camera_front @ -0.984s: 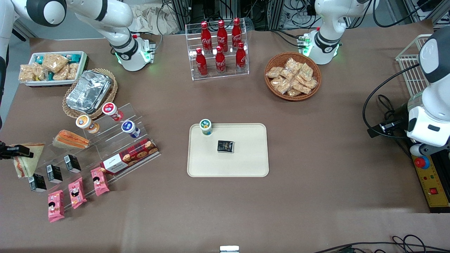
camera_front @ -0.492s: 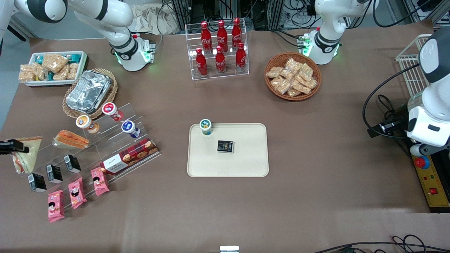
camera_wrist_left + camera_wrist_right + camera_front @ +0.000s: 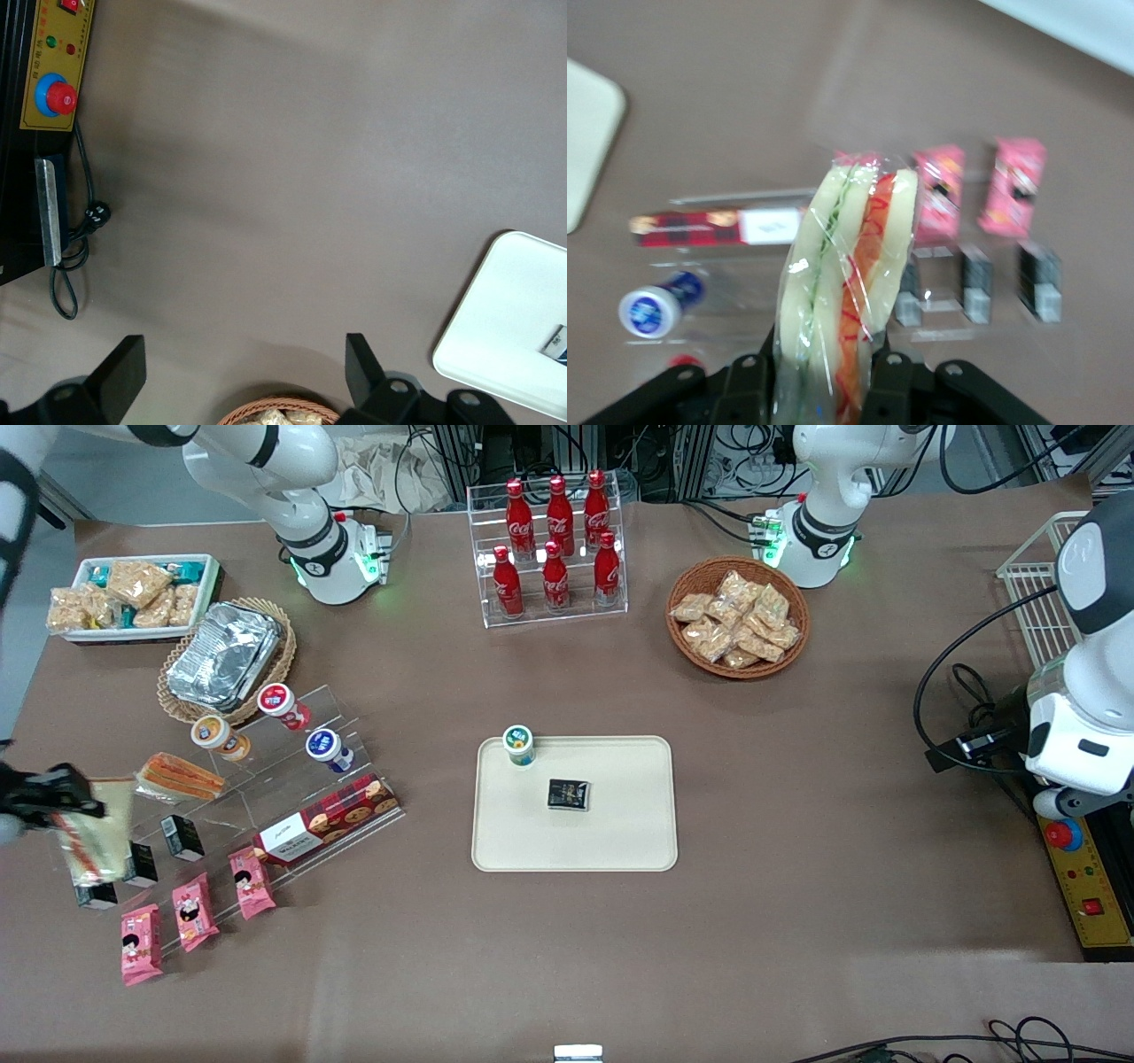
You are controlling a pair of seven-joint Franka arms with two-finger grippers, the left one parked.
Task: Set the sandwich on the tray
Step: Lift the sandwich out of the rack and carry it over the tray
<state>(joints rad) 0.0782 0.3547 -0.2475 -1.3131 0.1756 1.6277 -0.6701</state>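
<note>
The sandwich (image 3: 849, 283) is a thick wedge in clear wrap, three pale cream slabs of bread with green and red filling showing along its edge; the claw (image 3: 819, 390) is clenched on it, one finger (image 3: 749, 390) at each bread face, and in the front view the claw (image 3: 55, 797) holds the sandwich (image 3: 93, 837) above the clear stand (image 3: 266, 779) at the working arm's end of the desk (image 3: 797, 824), well apart from the tray (image 3: 620, 841); the tray is cream-beige, flat, with rounded corners, and carries one small cup (image 3: 519, 745) and one dark packet (image 3: 568, 794), apart from each other; on the stand lie one flatter sandwich (image 3: 180, 776) with orange layers, three round cups (image 3: 283, 705), one red plaid biscuit box (image 3: 328, 818), small black cartons (image 3: 182, 837) of which two are partly covered by the held wedge, and three pink packs (image 3: 191, 908) at its foot; six red bottles (image 3: 556, 540) lettered Coca-Cola stand in a clear rack; one wicker basket (image 3: 738, 616) holds snack bags, another holds a foil container (image 3: 224, 654), and a white bin (image 3: 133, 595) holds more snack packs; the writing on the cups and box is too small to read.
</note>
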